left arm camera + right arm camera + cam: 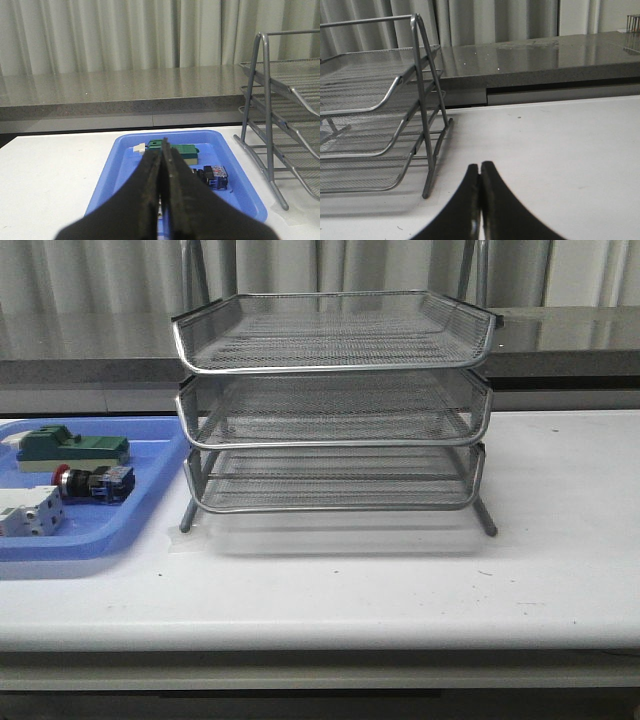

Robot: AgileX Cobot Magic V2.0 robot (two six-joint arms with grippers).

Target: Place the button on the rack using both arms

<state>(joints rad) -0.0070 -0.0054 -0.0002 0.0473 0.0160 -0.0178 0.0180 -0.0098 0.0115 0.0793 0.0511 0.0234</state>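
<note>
The button, with a red head and blue-black rear block, lies on its side in the blue tray at the left; the left wrist view shows its rear block. The silver three-tier wire rack stands mid-table and shows in both wrist views. My left gripper is shut and empty, above the tray's near side, short of the button. My right gripper is shut and empty over bare table beside the rack's right leg. Neither arm shows in the front view.
A green block and a white terminal block also lie in the blue tray. A grey counter ledge and curtains run behind the white table.
</note>
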